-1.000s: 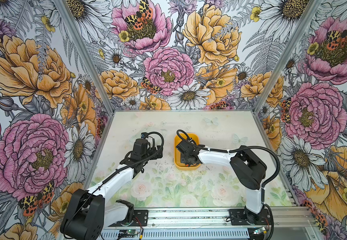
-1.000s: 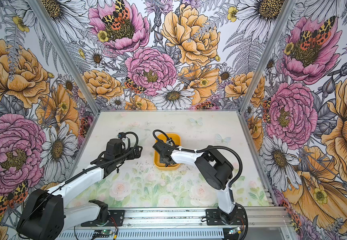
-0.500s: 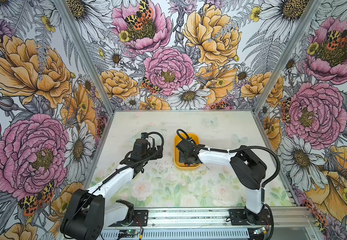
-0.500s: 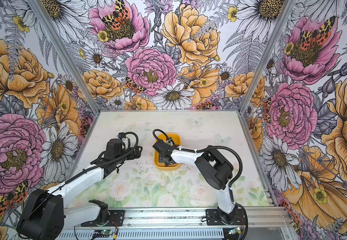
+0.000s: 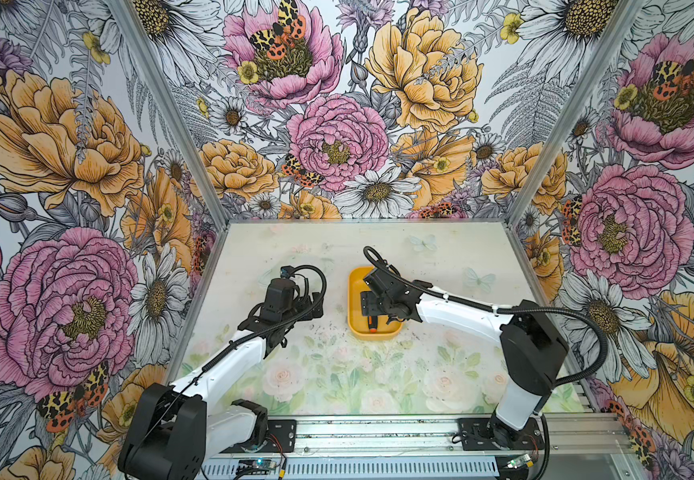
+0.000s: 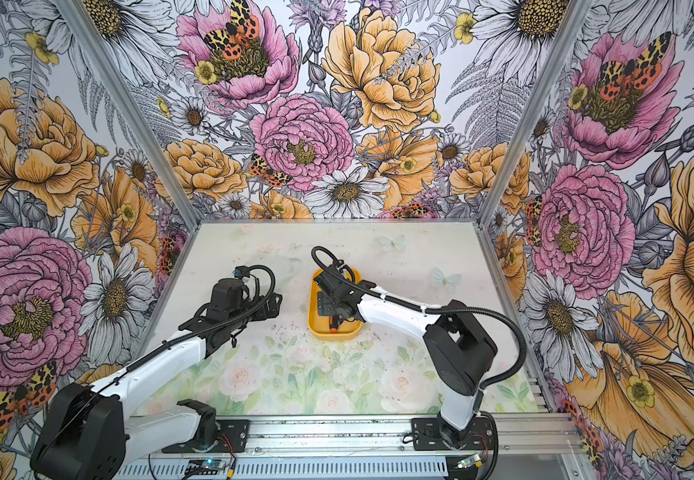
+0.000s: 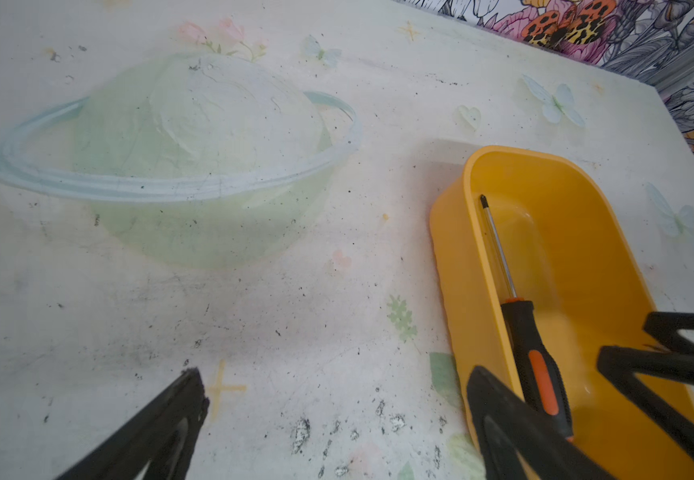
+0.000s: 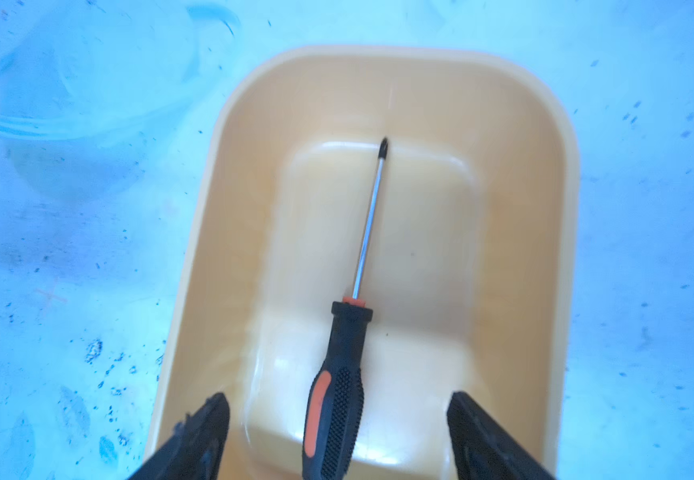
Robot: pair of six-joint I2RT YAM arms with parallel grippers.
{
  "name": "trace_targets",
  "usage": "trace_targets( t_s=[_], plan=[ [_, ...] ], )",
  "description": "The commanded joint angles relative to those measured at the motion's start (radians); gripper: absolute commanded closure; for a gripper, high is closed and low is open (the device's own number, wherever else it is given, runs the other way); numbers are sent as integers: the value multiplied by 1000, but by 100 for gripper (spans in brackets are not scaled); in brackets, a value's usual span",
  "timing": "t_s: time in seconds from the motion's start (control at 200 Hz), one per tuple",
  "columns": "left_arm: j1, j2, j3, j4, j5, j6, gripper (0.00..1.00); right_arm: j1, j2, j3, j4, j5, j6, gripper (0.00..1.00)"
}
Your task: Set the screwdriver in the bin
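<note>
Flowered wallpaper [image 5: 337, 137] closes the cell on three sides. Below it, the table [image 5: 328, 374] carries a pale print of roses and many dark specks. About in the middle of the table stands the bin [image 5: 354, 286] [image 6: 313, 299], with its long side running away from the robot.

Inside the bin lies the screwdriver [image 5: 371, 326] [image 8: 345, 353], along the bin's length. Its metal tip points to the far end of the bin and the black and orange handle to the near end.

Over the near half of the bin hangs the right gripper [image 8: 337, 401]. Its fingers [image 8: 199, 432] stand wide apart, one on each side of the handle, and they do not touch it. This gripper holds nothing.

To the left of the bin is the left gripper [image 5: 315, 306] [image 7: 337, 370], and both top views show a strip of bare table between them. It is also spread wide and empty. On the same side of the bin, a faded ringed planet [image 7: 170, 145] is printed on the table.
</note>
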Motion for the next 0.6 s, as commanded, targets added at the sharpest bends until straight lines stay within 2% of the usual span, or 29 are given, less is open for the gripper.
trace_targets(
  t_s=[0.0,0.205,0.27,0.37,0.49,0.596],
  plan=[
    [-1,-38,32,0,-76,68,1,-55,-158,-67,21,121,-241,16],
    [5,-77,33,85,-157,192,1,-331,-450,-292,204,98,-427,16],
    [6,-92,32,119,-180,228,1,-447,-546,-403,320,62,-473,15],
    [12,-109,39,164,-229,286,1,-567,-645,-570,532,30,-521,14],
    [25,-113,26,258,-245,338,1,-664,-690,-756,811,-5,-534,14],
    [48,-102,-4,355,-224,373,1,-712,-640,-855,1010,1,-530,14]
  ],
)
